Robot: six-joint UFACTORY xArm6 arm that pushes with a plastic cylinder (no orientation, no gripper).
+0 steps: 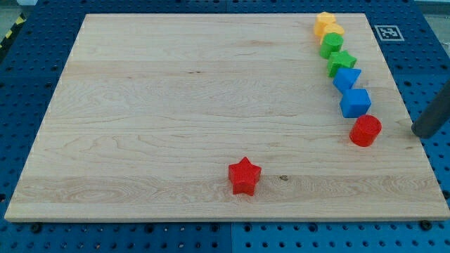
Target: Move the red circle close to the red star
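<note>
The red circle lies near the board's right edge, at the lower end of a line of blocks. The red star lies near the view's bottom, a little right of the middle, well apart from the circle. My rod comes in from the view's right edge, and my tip rests at the board's right edge, a short way to the right of the red circle and apart from it.
A line of blocks runs up the right side: a blue cube, a blue block, a green star, a green block, and two yellow blocks. The wooden board lies on a blue perforated table.
</note>
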